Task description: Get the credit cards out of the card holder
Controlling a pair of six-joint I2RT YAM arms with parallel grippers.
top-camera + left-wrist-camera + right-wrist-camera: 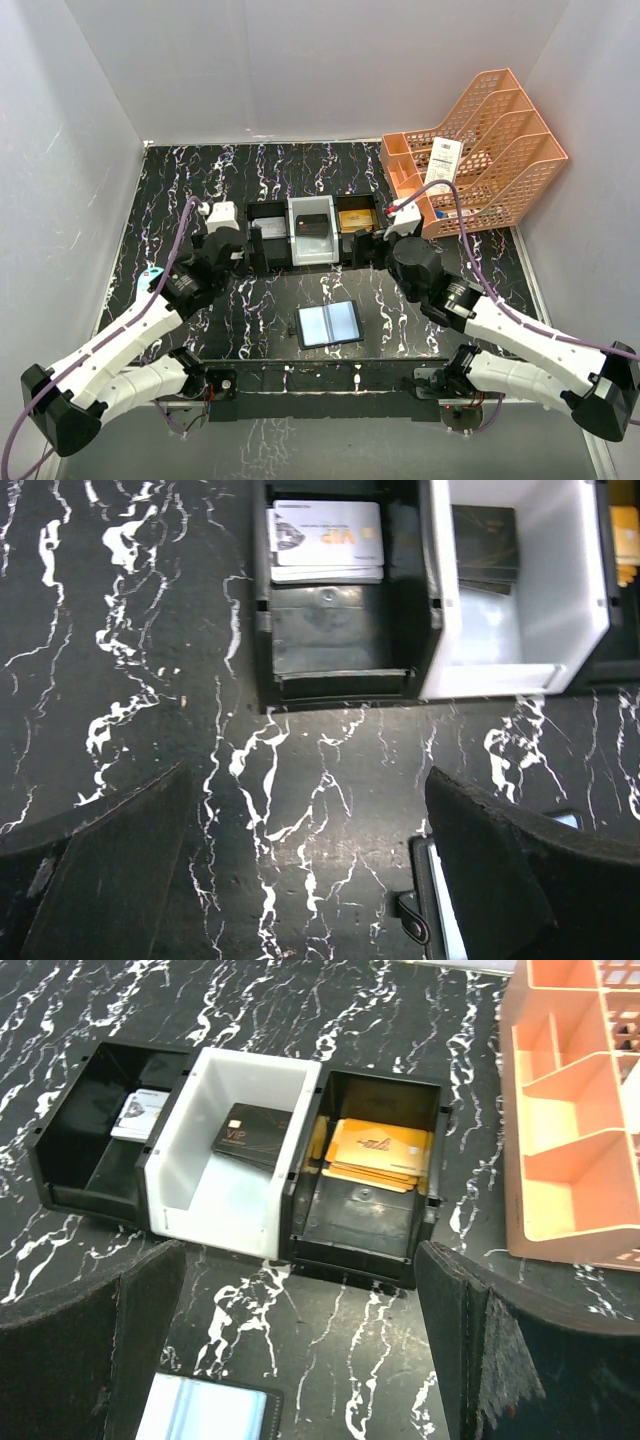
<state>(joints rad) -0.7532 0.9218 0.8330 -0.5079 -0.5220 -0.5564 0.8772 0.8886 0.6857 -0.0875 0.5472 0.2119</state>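
Note:
The card holder (329, 324) lies open and flat on the marbled table between the arms, blue-grey faces up. Its clasp edge (432, 905) shows by my left gripper's right finger, and a corner (205, 1415) shows low in the right wrist view. Credit cards sit in the row of bins: pale grey ones (325, 535) in the left bin, a black one (255, 1132) in the white bin, gold-orange ones (375, 1150) in the right bin. My left gripper (305, 800) and right gripper (300, 1280) hang open and hold nothing, just in front of the bins.
The three joined bins (312, 255) stand at mid-table behind the holder. An orange mesh file rack (480, 140) with a white printed slip (443, 160) fills the back right corner. White walls close in the table on three sides.

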